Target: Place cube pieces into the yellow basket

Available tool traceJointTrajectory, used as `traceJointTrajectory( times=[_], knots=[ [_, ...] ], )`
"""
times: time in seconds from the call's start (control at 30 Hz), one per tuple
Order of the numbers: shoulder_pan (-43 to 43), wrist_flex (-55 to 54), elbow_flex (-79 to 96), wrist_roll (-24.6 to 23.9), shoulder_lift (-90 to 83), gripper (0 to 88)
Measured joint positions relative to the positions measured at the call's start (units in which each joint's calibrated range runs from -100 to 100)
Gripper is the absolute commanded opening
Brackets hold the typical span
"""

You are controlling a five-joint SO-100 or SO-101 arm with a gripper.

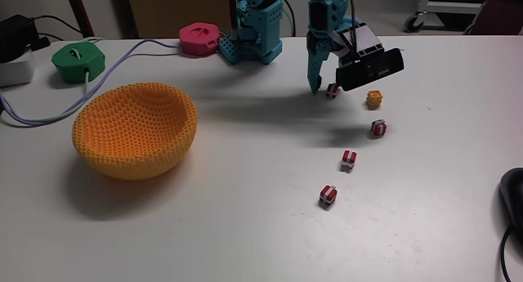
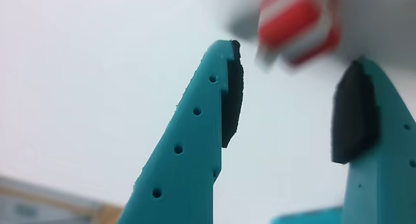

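Observation:
Several tiny cube pieces lie in a curved line on the white table (image 1: 245,225) in the fixed view. They are a red-and-white one (image 1: 333,90), an orange-yellow one (image 1: 374,99), and more red-and-white ones (image 1: 377,127), (image 1: 349,159), (image 1: 328,195). My teal gripper (image 1: 320,87) points down just left of the farthest red cube. In the wrist view the gripper (image 2: 292,62) is open. That red-and-white cube (image 2: 296,26) lies blurred just beyond the black pads (image 2: 233,94), not held. The yellow basket (image 1: 135,128) stands far to the left, with no cube visible in it.
Along the back edge of the table sit a green disc (image 1: 78,61) and a pink disc (image 1: 198,38), with cables (image 1: 122,57) running to them. The arm's base (image 1: 253,37) stands behind the gripper. A black object (image 1: 513,196) lies at the right edge.

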Motion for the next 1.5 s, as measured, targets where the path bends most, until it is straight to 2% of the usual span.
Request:
traceJointTrajectory(
  times=[0.13, 0.27, 0.47, 0.57, 0.73, 0.8, 0.97, 1.13, 1.3, 1.37, 1.5],
  knots=[
    [0.39, -3.66, -1.08, 1.81, 2.56, 18.1],
    [1.55, -4.1, -1.18, 2.2, 3.94, 0.0],
    [2.22, -3.22, -0.49, 2.69, 4.03, 0.0],
    [2.9, 2.88, -3.45, 3.27, 4.92, 0.0],
    [14.8, 27.84, -19.8, 12.11, 4.33, 0.0],
    [20.21, 34.72, -25.91, 14.55, 3.44, 0.0],
    [30.17, 39.93, -34.48, 21.98, 3.44, 0.0],
    [51.74, 37.83, -39.21, 34.82, 3.44, 0.0],
    [74.95, 25.07, -40.2, 48.89, 3.54, 0.4],
    [81.62, 19.74, -39.9, 52.89, 3.54, 18.5],
    [86.94, 10.54, -34.88, 58.51, 3.54, 34.5]
  ],
)
